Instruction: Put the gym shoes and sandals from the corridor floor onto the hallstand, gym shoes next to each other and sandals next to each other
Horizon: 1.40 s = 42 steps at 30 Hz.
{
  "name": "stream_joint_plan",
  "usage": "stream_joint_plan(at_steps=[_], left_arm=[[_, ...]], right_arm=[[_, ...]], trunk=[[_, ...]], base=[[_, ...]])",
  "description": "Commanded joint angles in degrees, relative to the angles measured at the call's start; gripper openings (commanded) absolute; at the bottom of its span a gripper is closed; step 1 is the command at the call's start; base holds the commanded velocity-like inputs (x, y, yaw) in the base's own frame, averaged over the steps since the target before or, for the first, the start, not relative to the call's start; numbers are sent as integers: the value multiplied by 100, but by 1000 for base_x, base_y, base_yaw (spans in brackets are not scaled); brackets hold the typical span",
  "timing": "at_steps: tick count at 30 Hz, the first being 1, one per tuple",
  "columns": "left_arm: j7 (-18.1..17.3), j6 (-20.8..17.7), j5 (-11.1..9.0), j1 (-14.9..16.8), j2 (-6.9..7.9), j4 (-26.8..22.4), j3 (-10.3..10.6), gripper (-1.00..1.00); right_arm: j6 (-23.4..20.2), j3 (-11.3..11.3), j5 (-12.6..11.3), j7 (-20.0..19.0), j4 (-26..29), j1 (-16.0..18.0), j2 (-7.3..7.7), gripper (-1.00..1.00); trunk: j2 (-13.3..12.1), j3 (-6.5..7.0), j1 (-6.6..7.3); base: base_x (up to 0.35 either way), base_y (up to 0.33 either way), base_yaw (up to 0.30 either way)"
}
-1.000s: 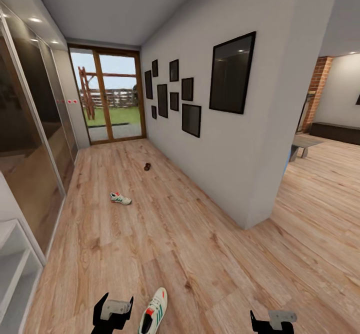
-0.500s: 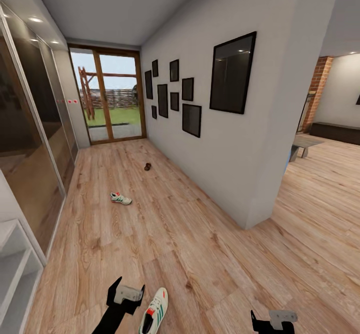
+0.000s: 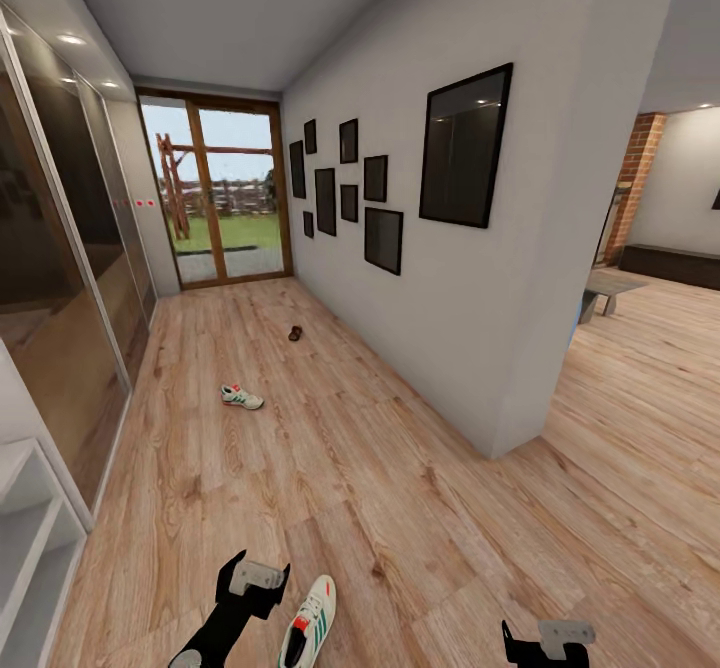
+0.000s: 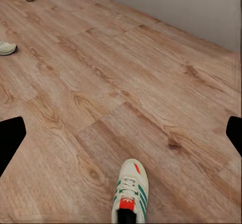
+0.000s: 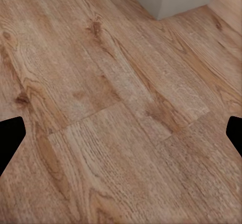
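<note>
My left hand (image 3: 258, 578) is shifting right toward the near gym shoe (image 3: 309, 620), fingers wide and empty; I am lining up to descend and grasp it.

Ahead I see a glass door (image 3: 222, 198) with a wooden frame at the corridor's end, grass and a fence behind it. 9 dark picture frames (image 3: 464, 145) hang on the white wall (image 3: 440, 308). A brick column (image 3: 632, 180) stands far right.
</note>
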<state>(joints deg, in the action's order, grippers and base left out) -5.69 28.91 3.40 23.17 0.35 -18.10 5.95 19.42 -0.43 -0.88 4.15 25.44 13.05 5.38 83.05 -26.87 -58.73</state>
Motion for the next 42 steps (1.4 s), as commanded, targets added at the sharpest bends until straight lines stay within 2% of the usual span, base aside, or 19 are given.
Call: stream_joint_plan(at_steps=[1,4,5,9,15,20,26,33,40,42], left_arm=[[13,19,33,6,3,6,13,100],[-144,-331,-135,236,11,277,3,100],[-144,-331,-135,236,11,277,3,100],[-248,-997,-250,413,1,434,3,100],[-285,-1448,-336,513,-7,493,-13,100],[-293,-1477,-377,530,-30,473,-14,100],[-275,-1316,-413,537,-34,452,-50,100],[-237,-1376,-422,636,-24,450,-75,100],[-203,-1904,-415,906,-91,456,-97,100],[-212,-2128,-418,992,-122,448,-105,100]], right_arm=[[18,0,-9,7,-4,4,0,100],[18,0,-9,7,-4,4,3,100],[18,0,-9,7,-4,4,3,100],[18,2,-9,7,-4,4,2,100],[18,1,-9,7,-4,4,-1,100],[18,1,-9,7,-1,4,1,100],[15,-4,-9,7,-7,6,5,100],[12,-15,-9,9,-24,59,20,100],[-5,-46,2,84,-9,250,35,100],[-19,-55,12,153,-21,412,40,100]], trunk=[[3,-6,0],[3,-6,0],[3,-6,0],[3,-6,0],[3,-6,0],[3,-6,0],[3,-6,0],[3,-6,0],[3,-6,0],[3,-6,0]], base=[[0,0,0],[0,0,0],[0,0,0],[0,0,0],[0,0,0],[0,0,0],[0,0,0],[0,0,0],[0,0,0],[0,0,0]])
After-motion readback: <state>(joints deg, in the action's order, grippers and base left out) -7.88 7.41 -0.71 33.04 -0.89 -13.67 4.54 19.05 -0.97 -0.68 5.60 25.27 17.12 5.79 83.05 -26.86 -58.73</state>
